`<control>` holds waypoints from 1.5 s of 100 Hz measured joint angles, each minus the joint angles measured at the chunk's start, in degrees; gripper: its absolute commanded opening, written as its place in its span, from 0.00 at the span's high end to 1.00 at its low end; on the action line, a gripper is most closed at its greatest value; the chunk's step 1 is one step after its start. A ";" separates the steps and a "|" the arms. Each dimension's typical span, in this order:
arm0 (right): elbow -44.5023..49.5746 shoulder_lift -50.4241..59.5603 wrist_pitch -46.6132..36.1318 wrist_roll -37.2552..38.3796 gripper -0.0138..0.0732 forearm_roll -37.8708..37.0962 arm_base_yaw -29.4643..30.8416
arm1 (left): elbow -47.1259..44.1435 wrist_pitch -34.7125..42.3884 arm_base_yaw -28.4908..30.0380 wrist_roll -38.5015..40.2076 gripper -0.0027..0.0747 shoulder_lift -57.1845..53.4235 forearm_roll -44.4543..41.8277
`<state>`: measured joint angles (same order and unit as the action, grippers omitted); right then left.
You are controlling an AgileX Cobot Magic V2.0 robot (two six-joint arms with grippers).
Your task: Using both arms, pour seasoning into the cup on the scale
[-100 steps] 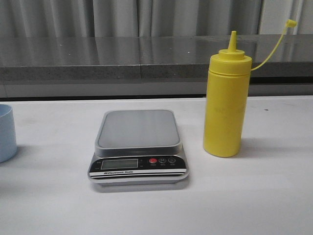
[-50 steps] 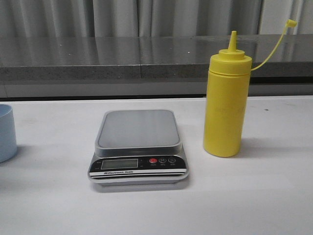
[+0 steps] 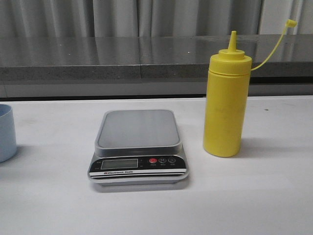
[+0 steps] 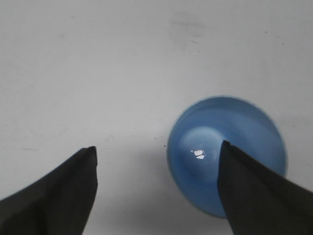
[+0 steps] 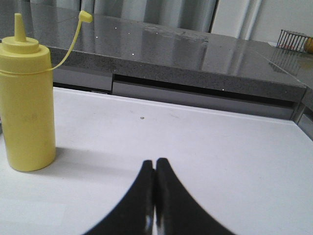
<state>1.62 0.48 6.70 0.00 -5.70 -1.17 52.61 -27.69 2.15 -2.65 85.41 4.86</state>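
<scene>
From the front, the scale (image 3: 139, 147) sat mid-bench (image 3: 264, 196), the yellow bottle (image 3: 226, 103) upright just to its right, the cup (image 3: 7, 132) at the far left edge. The left gripper (image 4: 156, 156) hung above the cup (image 4: 215, 142), fingers (image 4: 58, 196) wide apart. The right gripper's (image 5: 155, 169) fingers (image 5: 142, 196) were pressed together, empty, the bottle (image 5: 27, 107) standing apart from them.
</scene>
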 measured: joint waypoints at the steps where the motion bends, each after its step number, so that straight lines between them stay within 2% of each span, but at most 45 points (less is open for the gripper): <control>1: 0.00 0.00 0.00 0.00 0.92 0.00 0.00 | 0.00 0.01 0.00 0.00 0.32 0.15 0.00; 33: 0.00 0.00 0.00 0.00 0.92 0.00 0.00 | 0.12 2.26 0.00 0.00 0.33 5.56 0.99; 41: 0.00 0.00 0.00 0.00 0.92 0.00 0.00 | 0.12 2.71 0.00 0.00 0.37 6.28 1.20; 69: 0.00 0.00 0.00 0.00 0.92 0.00 0.00 | 0.25 3.80 0.00 0.00 0.65 8.53 1.54; 89: 0.00 0.00 0.00 0.00 0.92 0.00 0.00 | 0.25 4.89 0.00 0.00 0.99 8.99 1.88; 108: 0.00 0.00 0.00 0.00 0.92 0.00 0.00 | 1.87 4.10 0.00 0.11 0.99 8.99 2.29; 133: 0.00 0.00 0.00 0.00 0.92 0.00 0.00 | 8.88 -4.84 -0.27 0.11 0.99 8.14 3.79; 150: 0.00 0.00 0.00 0.00 0.92 0.00 0.00 | 15.48 -11.27 -3.88 -0.26 0.99 6.90 4.42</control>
<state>1.62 0.48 6.70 0.00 -5.70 -1.17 68.09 -38.96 -1.72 -2.90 92.31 9.28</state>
